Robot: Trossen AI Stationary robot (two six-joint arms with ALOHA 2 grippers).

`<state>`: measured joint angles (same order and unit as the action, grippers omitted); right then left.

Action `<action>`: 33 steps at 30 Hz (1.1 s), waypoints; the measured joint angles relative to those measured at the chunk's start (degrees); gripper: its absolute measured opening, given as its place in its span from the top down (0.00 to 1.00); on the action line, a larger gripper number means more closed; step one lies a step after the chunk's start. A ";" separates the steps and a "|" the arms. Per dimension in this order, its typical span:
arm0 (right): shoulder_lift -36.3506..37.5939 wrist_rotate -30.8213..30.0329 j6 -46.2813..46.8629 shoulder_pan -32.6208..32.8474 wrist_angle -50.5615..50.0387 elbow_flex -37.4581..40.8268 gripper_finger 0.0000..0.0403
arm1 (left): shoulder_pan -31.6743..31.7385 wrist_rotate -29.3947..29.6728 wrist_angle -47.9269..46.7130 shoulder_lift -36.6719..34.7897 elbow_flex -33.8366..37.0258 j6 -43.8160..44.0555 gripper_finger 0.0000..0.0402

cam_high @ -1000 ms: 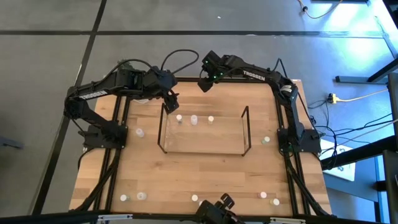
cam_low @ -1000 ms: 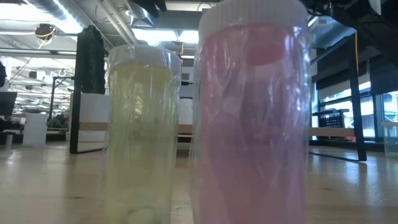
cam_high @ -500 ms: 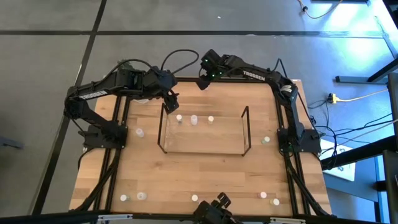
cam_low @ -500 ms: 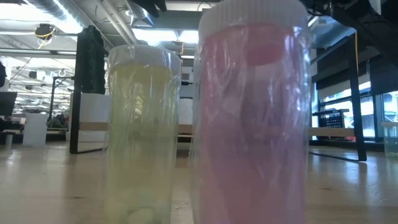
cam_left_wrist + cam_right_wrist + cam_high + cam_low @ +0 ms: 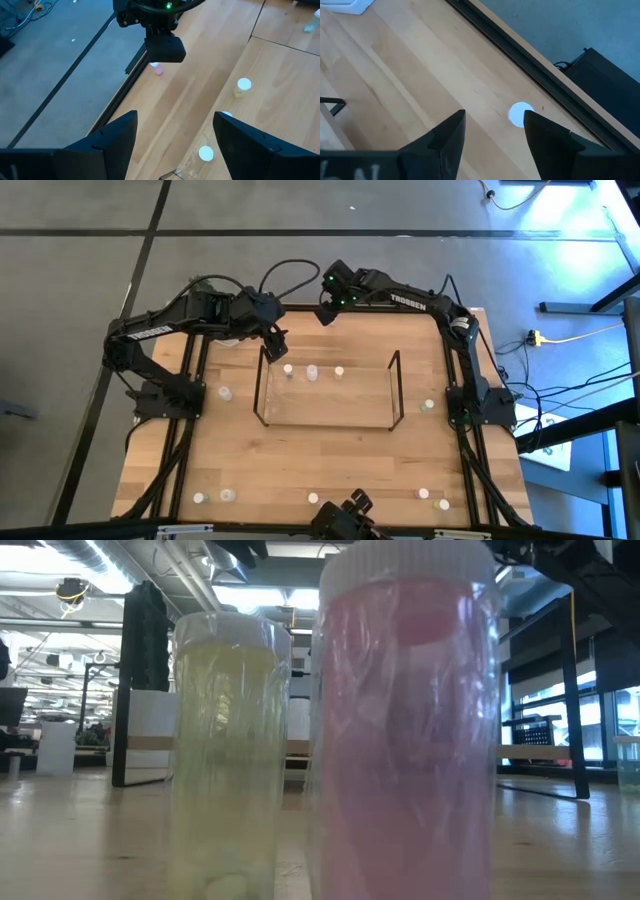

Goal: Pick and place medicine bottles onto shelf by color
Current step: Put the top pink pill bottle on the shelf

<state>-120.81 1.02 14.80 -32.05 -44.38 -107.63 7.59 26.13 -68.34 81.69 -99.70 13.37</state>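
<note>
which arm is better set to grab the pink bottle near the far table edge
The right arm. The right gripper is open and hangs almost directly over that bottle, whose cap shows between its fingers. The left gripper, also open, sits by the shelf's far left corner, with the bottle farther off.

Both arms are dark and jointed, with black cables looping near the wrists; the right arm (image 5: 420,304) carries white TROSSEN lettering and a green light

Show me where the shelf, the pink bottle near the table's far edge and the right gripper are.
shelf (image 5: 328,424): high view, its front wire edge.
pink bottle (image 5: 158,69): left wrist view, its side.
right gripper (image 5: 494,131): right wrist view, midway between its open fingertips.
</note>
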 joint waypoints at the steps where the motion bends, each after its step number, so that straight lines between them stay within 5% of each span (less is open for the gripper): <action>1: 0.00 0.00 0.01 0.00 0.00 0.00 0.46 | 0.00 0.00 0.00 0.00 0.00 0.00 0.36; 12: 0.00 -1.60 0.02 -0.07 -0.50 0.00 0.19 | 0.00 0.01 0.00 -0.02 0.00 0.00 0.36; 18: 0.02 -10.19 5.63 1.40 -1.44 0.17 0.18 | 0.00 0.00 0.00 -0.02 0.00 -0.02 0.36; 33: -4.63 -5.44 5.91 0.37 -1.30 0.31 0.18 | 0.00 -0.02 0.00 -0.07 0.00 0.00 0.36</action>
<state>-125.44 -4.43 20.71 -31.68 -45.68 -107.33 7.60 26.11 -68.34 81.62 -99.70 13.36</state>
